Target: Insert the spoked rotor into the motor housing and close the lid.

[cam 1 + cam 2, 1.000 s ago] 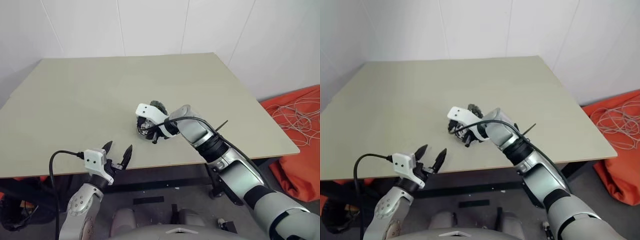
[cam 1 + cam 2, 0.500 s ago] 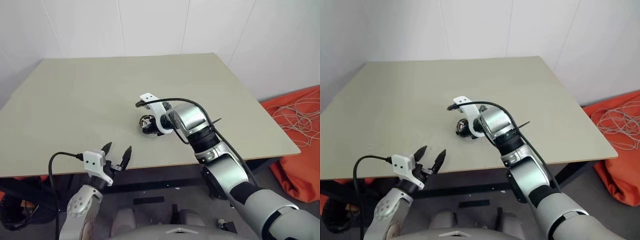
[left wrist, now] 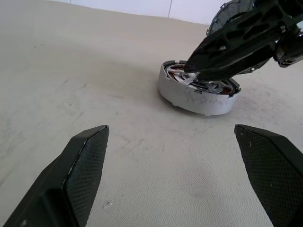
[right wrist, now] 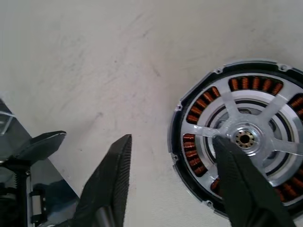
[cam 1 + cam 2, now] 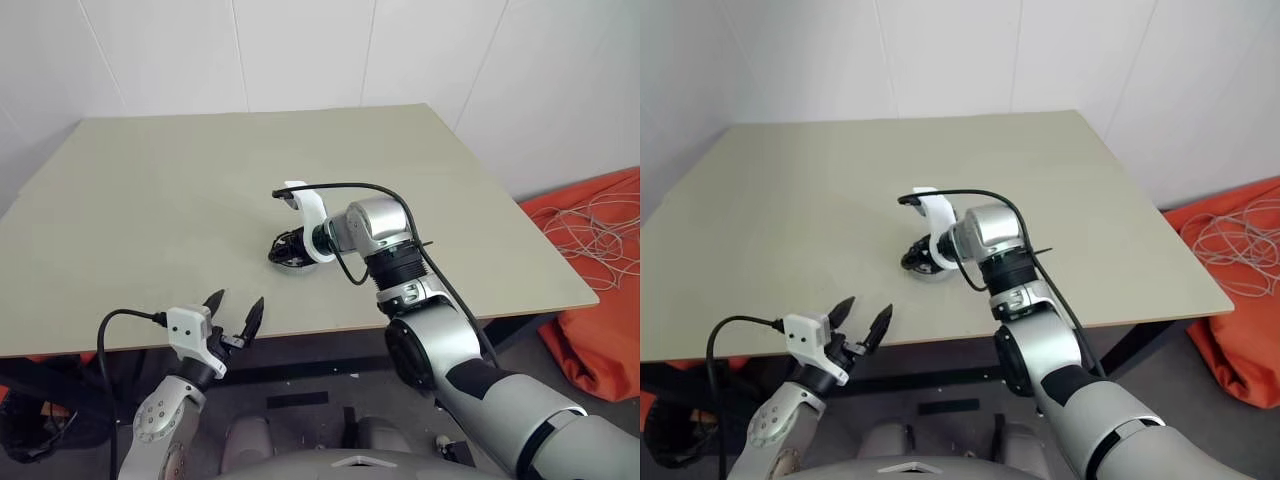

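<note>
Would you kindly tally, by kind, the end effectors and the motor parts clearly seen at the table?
End effectors: 2, the left end effector and the right end effector
Motor housing: 1
Spoked rotor: 1
Total: 4

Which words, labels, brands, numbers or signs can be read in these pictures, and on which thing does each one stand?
None can be read.
Housing: faint scratch-like marks on its silver side wall, too blurred to read as text.
Rotor: plain metal, no marking.
Table, left gripper and right gripper: no text or label.
</note>
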`<state>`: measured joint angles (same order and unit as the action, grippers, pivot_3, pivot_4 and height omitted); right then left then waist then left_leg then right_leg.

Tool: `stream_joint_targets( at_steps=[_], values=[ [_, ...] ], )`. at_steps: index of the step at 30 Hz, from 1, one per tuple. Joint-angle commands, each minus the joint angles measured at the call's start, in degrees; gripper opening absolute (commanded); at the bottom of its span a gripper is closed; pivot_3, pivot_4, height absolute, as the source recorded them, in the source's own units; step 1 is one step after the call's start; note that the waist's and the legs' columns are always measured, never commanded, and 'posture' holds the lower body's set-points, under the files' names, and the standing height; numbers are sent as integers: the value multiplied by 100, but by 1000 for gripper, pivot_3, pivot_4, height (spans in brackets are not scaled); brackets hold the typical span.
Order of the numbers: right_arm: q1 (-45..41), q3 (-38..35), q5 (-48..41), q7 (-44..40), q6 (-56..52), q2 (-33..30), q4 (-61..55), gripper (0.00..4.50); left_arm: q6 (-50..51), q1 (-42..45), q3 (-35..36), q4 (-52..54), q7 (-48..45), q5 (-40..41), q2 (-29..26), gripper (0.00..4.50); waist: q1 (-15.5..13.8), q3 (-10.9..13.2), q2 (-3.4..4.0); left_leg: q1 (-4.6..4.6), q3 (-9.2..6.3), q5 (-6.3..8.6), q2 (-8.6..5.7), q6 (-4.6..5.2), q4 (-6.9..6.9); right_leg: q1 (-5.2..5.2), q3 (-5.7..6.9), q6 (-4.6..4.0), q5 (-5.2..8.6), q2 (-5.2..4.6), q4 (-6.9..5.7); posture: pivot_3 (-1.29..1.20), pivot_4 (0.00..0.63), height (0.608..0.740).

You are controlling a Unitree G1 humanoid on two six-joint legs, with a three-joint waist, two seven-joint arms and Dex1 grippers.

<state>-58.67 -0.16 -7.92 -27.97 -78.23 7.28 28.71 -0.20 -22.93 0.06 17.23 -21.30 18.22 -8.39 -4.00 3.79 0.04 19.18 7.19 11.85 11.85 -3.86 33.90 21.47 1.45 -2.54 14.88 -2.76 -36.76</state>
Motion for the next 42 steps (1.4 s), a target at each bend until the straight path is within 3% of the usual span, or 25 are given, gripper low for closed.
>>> stream_joint_targets(
  at_steps=[1,4,8,12,16,19,26,33,42],
  values=[
    [-370,-229,-691,-289,-105,304,-451,3029,-60,83,70,192,-66,93,-39,4500,1,2,2,4,0,-1,0,-1,-1,5,0,0,0,0,0,0,0,740],
    [-548,-742,-1295,-415,-15,377,-757,3029,-64,122,88,121,-93,117,-64,4500,-7,2,3,5,1,-1,0,-2,-8,6,0,-1,0,0,2,0,0,740],
    [-611,-977,-1361,-11,1196,287,-969,3029,-66,130,98,94,-122,124,-75,4500,-9,2,2,4,2,-2,0,-3,-12,6,-1,-1,0,0,3,0,0,740],
    [-301,192,-179,131,3707,-345,-988,3029,-33,150,73,117,-106,104,-66,4500,-9,0,0,6,6,-6,0,-10,-15,14,0,6,4,0,4,0,0,740],
    [71,1641,1487,330,6189,-1432,-428,3029,44,161,-9,232,-31,47,-35,4500,-43,-2,-5,14,6,-7,-4,-11,-12,11,1,3,2,-6,6,0,0,740],
    [197,2156,2061,217,6801,-1989,47,2356,108,168,-53,321,29,15,-16,4500,-27,-3,-6,24,6,-5,-7,-8,0,9,1,0,0,-8,6,0,0,740],
    [427,2655,2678,-590,7337,-2886,704,42,162,139,-100,422,112,-9,-21,4500,13,-2,-5,79,6,-5,-4,-6,19,47,2,-5,-3,18,1,0,0,740],
    [946,2224,1742,-2290,6916,-2978,-94,42,95,115,-16,359,3,51,-105,4500,24,-2,-5,81,11,12,1,24,26,51,1,-9,-5,22,0,0,0,740],
    [1669,1572,1082,-1737,6007,-2182,-1069,42,93,219,55,268,-22,93,-143,4500,5,-3,-6,72,11,12,2,26,32,45,1,-14,-9,21,-4,0,0,740]
  ],
)
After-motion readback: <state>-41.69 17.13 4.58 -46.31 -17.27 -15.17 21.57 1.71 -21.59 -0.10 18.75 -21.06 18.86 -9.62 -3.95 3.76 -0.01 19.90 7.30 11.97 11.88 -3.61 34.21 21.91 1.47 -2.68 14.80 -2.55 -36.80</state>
